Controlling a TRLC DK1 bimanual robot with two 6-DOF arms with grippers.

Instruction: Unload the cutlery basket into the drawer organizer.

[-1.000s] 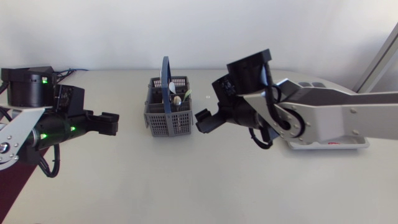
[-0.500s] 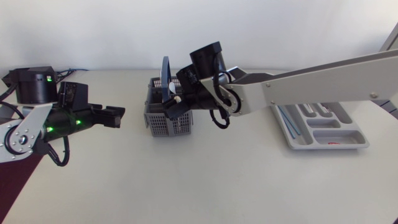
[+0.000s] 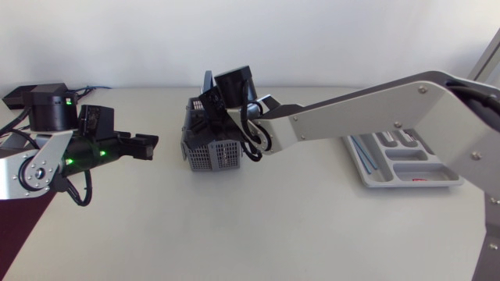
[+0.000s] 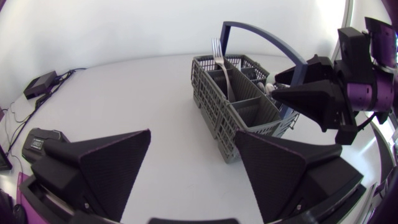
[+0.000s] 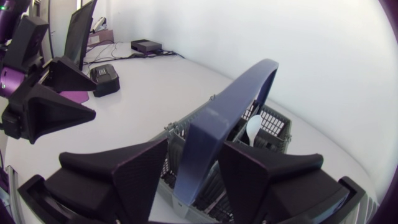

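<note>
The grey cutlery basket (image 3: pixel 212 152) (image 4: pixel 249 112) (image 5: pixel 273 124) stands at mid table under its blue arched handle (image 3: pixel 208 82) (image 4: pixel 261 37) (image 5: pixel 242 87). A fork (image 4: pixel 217 50) and a white spoon (image 5: pixel 254 127) (image 4: pixel 269 87) stand in it. My right gripper (image 3: pixel 205 115) (image 4: pixel 277 87) (image 5: pixel 194 146) is at the basket's near side, open, a finger on either side of the handle's foot with a sliver of gap. My left gripper (image 3: pixel 148 144) (image 4: pixel 193 134) is open and empty, a short way left of the basket. The grey drawer organizer (image 3: pixel 406 184) lies far right.
My right arm (image 3: pixel 351 117) stretches across the table from the right, over the space between basket and organizer. A small black box (image 4: pixel 38 81) (image 5: pixel 146 45) with cables lies near the table's back left edge.
My right arm has swung left from beside the basket to over its near side, by the handle. My left gripper has edged slightly toward the basket.
</note>
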